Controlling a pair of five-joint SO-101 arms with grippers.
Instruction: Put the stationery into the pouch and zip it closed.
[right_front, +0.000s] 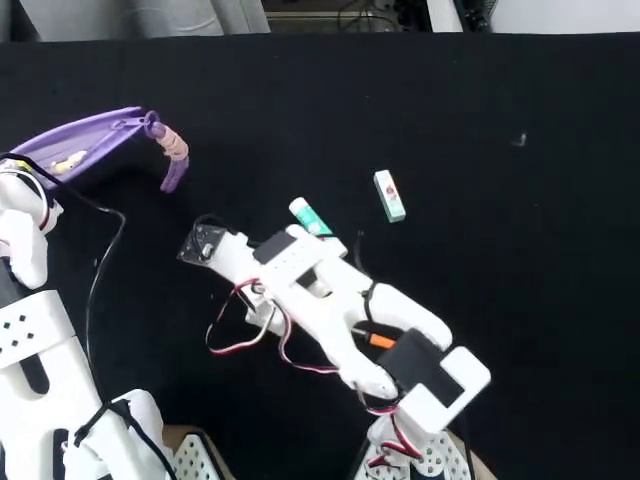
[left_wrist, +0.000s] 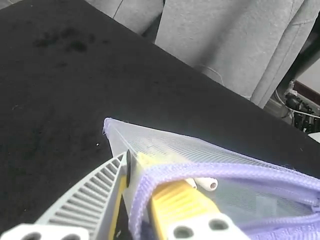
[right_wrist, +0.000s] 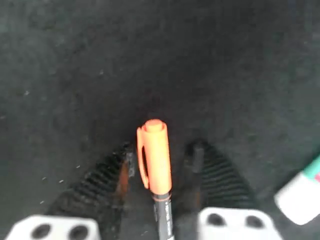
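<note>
— Where is the pouch (right_front: 90, 140)?
— Far left on the black table (right_front: 480, 120); we find its rim pinched by the left gripper (left_wrist: 132, 165).
— And the right gripper (right_wrist: 162, 150)?
— An orange pen (right_wrist: 154, 155), lower end cut off, sits in it; we cannot tell whether it grips.

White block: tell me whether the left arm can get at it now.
Probably not: the left pincer is clamped on the pouch at far left, and the white block lies across the table, beyond the right arm.

Soft, even light falls on the matte black table (right_front: 500, 300), shadows faint.
</note>
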